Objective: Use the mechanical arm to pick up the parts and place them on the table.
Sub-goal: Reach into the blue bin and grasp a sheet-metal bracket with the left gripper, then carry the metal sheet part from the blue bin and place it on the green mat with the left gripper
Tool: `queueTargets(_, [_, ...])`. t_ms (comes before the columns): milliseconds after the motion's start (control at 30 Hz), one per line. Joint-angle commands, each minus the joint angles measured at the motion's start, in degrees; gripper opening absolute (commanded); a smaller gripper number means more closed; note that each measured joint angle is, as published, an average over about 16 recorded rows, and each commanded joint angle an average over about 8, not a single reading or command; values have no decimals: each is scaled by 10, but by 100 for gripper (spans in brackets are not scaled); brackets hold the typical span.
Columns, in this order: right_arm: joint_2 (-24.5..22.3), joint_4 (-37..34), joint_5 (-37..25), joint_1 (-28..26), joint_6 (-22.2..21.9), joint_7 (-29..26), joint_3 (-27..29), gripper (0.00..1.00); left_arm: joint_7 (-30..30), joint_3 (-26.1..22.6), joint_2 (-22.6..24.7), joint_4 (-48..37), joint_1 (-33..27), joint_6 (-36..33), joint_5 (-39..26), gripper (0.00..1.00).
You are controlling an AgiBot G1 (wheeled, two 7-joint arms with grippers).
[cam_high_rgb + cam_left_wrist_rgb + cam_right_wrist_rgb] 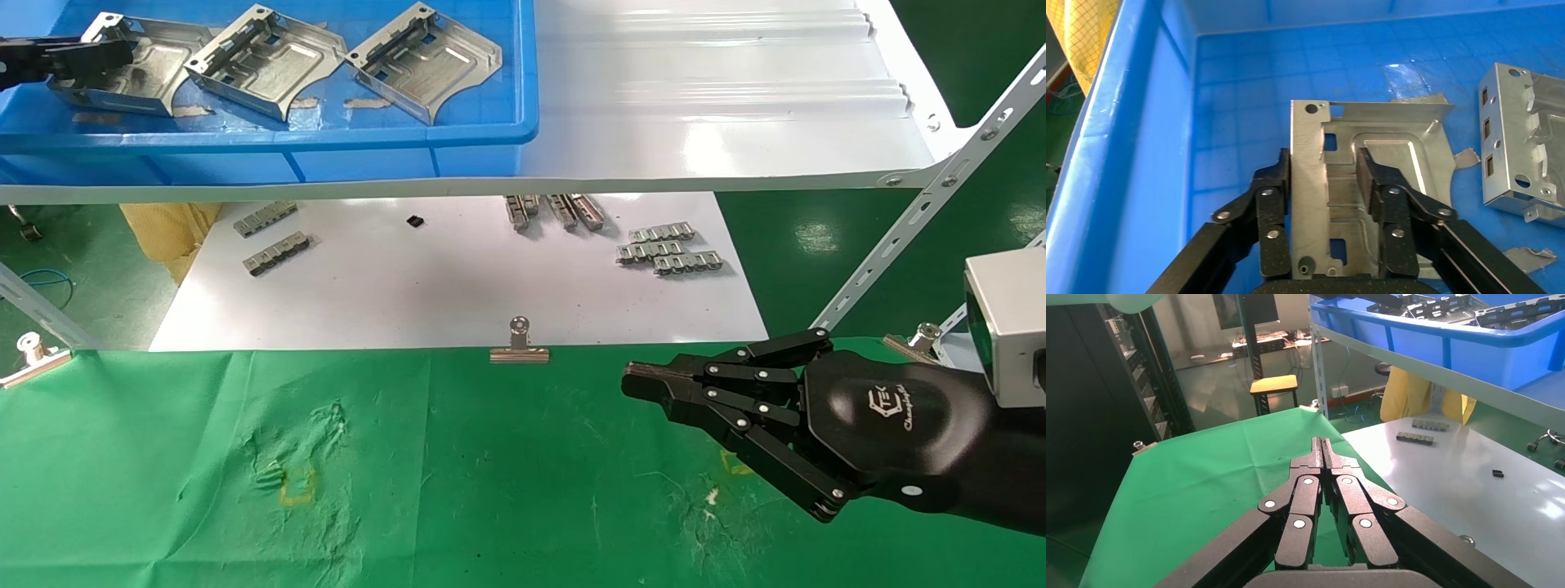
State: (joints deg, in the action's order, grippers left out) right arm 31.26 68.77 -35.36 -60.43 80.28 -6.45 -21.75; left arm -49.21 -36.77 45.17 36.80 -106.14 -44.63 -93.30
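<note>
Three silver parts lie in the blue tray (pixel 327 139) at the upper left: left (pixel 155 69), middle (pixel 265 69), right (pixel 425 69). My left gripper (pixel 122 55) reaches into the tray onto the left part. In the left wrist view this gripper (pixel 1324 162) straddles the upturned slotted side of that part (pixel 1389 131). One finger (pixel 1281 184) sits against the wall's outside; the other (pixel 1367 184) stands inside with a gap. The part rests on the tray floor. My right gripper (pixel 633 382) is shut and empty, hovering over the green table (pixel 490 490).
A second part (pixel 1523 147) lies beside the one I straddle. The tray sits on a white shelf (pixel 719 98). Below it a white board (pixel 449 278) holds link strips (pixel 670 249) and a binder clip (pixel 520 343) at its front edge. A slanted metal strut (pixel 923 212) stands at right.
</note>
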Motion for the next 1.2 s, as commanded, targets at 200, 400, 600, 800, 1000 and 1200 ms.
queueTargets(200, [0, 0, 0, 0, 0, 0, 0, 0, -5, -1, -4, 6, 1, 3, -4, 0])
queueTargets(400, [0, 0, 0, 0, 0, 0, 0, 0, -7, 1, -7, 14, 6, 12, -3, 0])
queueTargets(600, [0, 0, 0, 0, 0, 0, 0, 0, 1, 17, -14, 35, 13, 24, 19, 0])
queueTargets(800, [0, 0, 0, 0, 0, 0, 0, 0, 30, 51, -31, 88, 28, 14, 84, 0])
queueTargets(1000, [0, 0, 0, 0, 0, 0, 0, 0, 93, 94, -61, 163, 64, -59, 188, 0])
queueTargets(1200, [0, 0, 0, 0, 0, 0, 0, 0, 184, 122, -85, 206, 97, -154, 266, 0])
